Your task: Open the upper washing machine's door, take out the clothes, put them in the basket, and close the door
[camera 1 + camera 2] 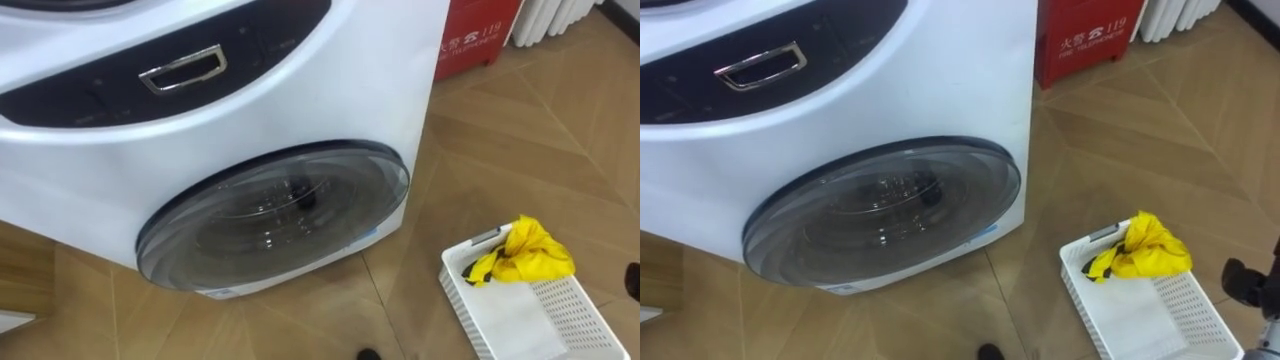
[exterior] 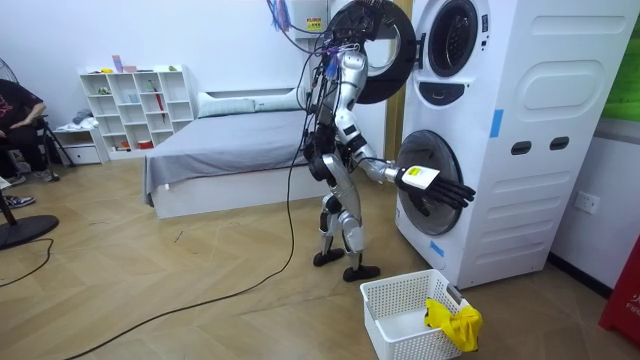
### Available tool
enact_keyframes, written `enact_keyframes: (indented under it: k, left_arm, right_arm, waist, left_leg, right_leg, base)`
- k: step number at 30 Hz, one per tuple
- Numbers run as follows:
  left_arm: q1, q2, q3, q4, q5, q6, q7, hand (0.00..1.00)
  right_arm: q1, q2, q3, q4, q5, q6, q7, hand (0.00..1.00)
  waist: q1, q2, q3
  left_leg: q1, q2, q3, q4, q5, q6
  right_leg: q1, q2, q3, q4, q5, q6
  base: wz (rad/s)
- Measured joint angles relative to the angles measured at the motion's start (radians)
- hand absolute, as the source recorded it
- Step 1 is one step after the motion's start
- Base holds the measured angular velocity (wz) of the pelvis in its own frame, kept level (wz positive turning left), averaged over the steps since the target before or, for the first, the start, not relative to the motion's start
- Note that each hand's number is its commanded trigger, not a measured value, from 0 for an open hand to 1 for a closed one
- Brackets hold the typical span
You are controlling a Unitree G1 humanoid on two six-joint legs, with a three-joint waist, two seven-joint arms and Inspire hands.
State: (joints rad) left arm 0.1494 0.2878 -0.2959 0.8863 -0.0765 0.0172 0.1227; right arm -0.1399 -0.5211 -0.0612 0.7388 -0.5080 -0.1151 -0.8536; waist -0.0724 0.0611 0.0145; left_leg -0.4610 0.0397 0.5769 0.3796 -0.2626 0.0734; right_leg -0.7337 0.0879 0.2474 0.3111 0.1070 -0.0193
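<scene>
The white washing machine [image 1: 330,90] stands in front of me. Its lower round glass door [image 1: 275,215] looks shut, and behind the glass the drum is dark. A white plastic basket [image 1: 462,288] sits on the floor to the lower right, with a yellow cloth [image 1: 525,252] lying over its far corner. In the room view I stand facing the machine, my right hand [image 2: 450,192] stretched forward to the right of the lower door with straight fingers and nothing in it. A dark part of that hand [image 1: 1240,280] shows at the right edge, beside the basket.
A chrome drawer handle [image 1: 185,70] sits on the dark panel above the door. A red box [image 1: 475,35] and a white radiator [image 1: 550,15] stand behind the machine. The upper drum's door [image 2: 385,50] hangs open. A bed [image 2: 230,150], a shelf [image 2: 135,105] and a seated person [image 2: 15,125] are behind me.
</scene>
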Motion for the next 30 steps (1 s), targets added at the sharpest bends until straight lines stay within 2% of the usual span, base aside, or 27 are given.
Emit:
enact_keyframes:
  k: [4,8,10,11,13,16,19,24,27,30]
  left_arm:
    - [0.000,0.000,0.018,0.009,0.000,-0.002,-0.021,0.00]
    - [0.001,0.001,0.021,0.027,-0.009,-0.002,-0.049,0.00]
    - [-0.001,0.000,0.018,0.037,-0.009,-0.007,-0.065,0.00]
    - [-0.001,0.000,0.018,0.042,-0.009,-0.011,-0.068,0.00]
    - [-0.001,-0.008,0.018,0.064,-0.009,-0.018,-0.069,0.00]
    - [-0.003,-0.018,0.020,0.078,-0.009,-0.021,-0.065,0.00]
    - [-0.002,-0.042,0.023,0.080,-0.008,-0.047,-0.053,0.00]
    - [0.003,-0.068,0.044,0.080,-0.008,-0.053,-0.047,0.00]
    - [0.001,-0.080,0.067,0.087,-0.007,-0.054,-0.048,0.00]
    - [0.000,-0.081,0.088,0.100,0.003,-0.051,-0.048,0.00]
  right_arm:
    - [0.004,0.002,0.000,-0.002,-0.016,0.000,0.008,0.00]
    - [0.026,0.028,0.018,-0.012,-0.019,0.001,0.047,0.00]
    - [0.058,0.070,0.035,-0.013,-0.017,0.002,0.086,0.00]
    - [0.069,0.081,0.042,-0.015,-0.014,0.002,0.099,0.00]
    - [0.102,0.129,0.060,-0.024,0.008,0.002,0.146,0.00]
    - [0.146,0.156,0.122,-0.014,0.050,-0.003,0.192,0.00]
    - [0.210,0.190,0.167,0.032,0.123,-0.021,0.268,0.00]
    - [0.250,0.250,0.195,0.119,0.257,-0.012,0.388,0.00]
    - [0.246,0.260,0.228,0.160,0.308,-0.011,0.456,0.00]
    - [0.259,0.267,0.263,0.175,0.361,0.005,0.510,0.00]
  waist:
    - [-0.002,0.000,-0.0031]
    - [-0.005,0.001,-0.0036]
    - [-0.009,0.002,-0.0045]
    - [-0.007,0.002,-0.0046]
    - [-0.001,0.001,-0.0052]
    - [0.005,0.006,-0.0088]
    - [0.017,0.007,-0.0122]
    - [0.046,-0.014,-0.0152]
    - [0.054,-0.023,-0.0130]
    - [0.064,-0.033,-0.0151]
  left_leg:
    - [0.004,0.001,-0.011,0.003,0.000,0.000]
    - [0.034,0.006,-0.055,0.009,-0.002,-0.004]
    - [0.073,0.007,-0.090,0.000,-0.002,-0.010]
    - [0.087,0.007,-0.098,-0.006,-0.001,-0.013]
    - [0.154,0.001,-0.118,-0.040,0.003,-0.024]
    - [0.218,0.002,-0.150,-0.068,0.007,-0.038]
    - [0.306,0.001,-0.201,-0.122,0.016,-0.048]
    - [0.414,0.006,-0.255,-0.192,0.028,-0.065]
    - [0.470,0.011,-0.288,-0.214,0.031,-0.071]
    - [0.496,0.016,-0.312,-0.214,0.030,-0.073]
  right_leg:
    - [0.010,0.000,0.000,0.001,0.000,0.000]
    - [0.056,0.003,-0.025,-0.003,-0.011,-0.011]
    - [0.103,-0.002,-0.059,-0.005,-0.029,-0.019]
    - [0.116,-0.002,-0.064,-0.004,-0.034,-0.021]
    - [0.175,-0.001,-0.081,-0.006,-0.055,-0.027]
    - [0.247,0.000,-0.115,-0.024,-0.071,-0.032]
    - [0.345,-0.007,-0.169,-0.059,-0.089,-0.044]
    - [0.448,-0.003,-0.221,-0.077,-0.126,-0.061]
    - [0.510,-0.002,-0.245,-0.102,-0.138,-0.064]
    - [0.554,-0.001,-0.266,-0.128,-0.144,-0.064]
  base:
    - [-0.01]
    - [0.09]
    - [0.31]
    - [0.28]
    - [0.17]
    - [0.25]
    - [0.42]
    - [0.31]
    - [0.30]
    - [0.25]
